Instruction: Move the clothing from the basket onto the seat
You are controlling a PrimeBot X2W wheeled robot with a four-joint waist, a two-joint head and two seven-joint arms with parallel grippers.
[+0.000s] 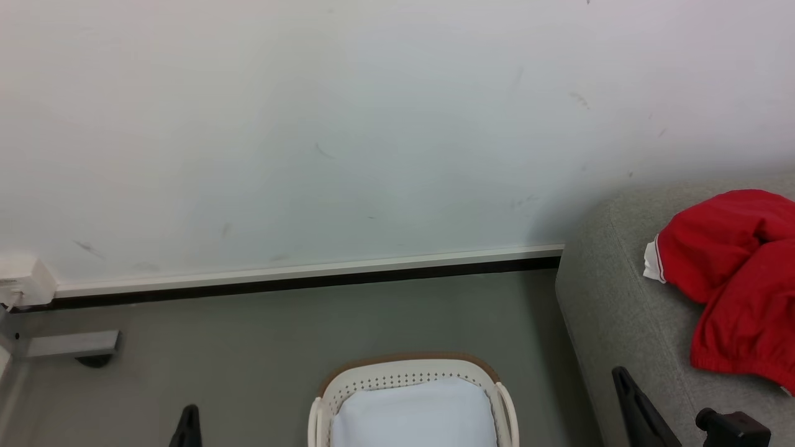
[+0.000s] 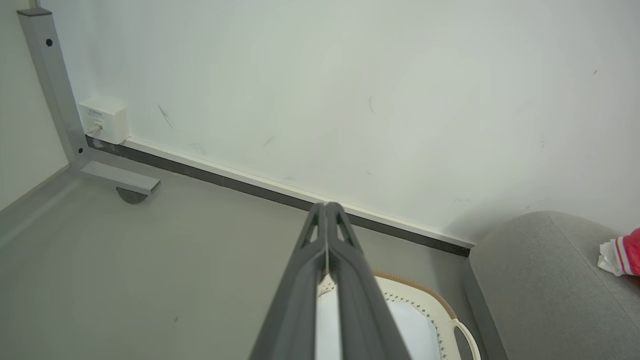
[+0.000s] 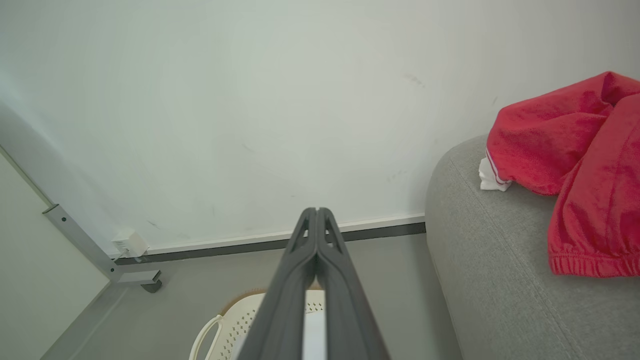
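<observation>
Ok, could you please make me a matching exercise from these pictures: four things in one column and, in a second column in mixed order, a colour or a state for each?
Column one
1. clothing
2. basket
3. seat
4. left gripper

Column two
A. shut, holding nothing
B. cream-white with a brown rim
C. bright red, lying on the seat
D. light grey

Right pairs: 1-C, 2-B, 3-D, 4-A
</observation>
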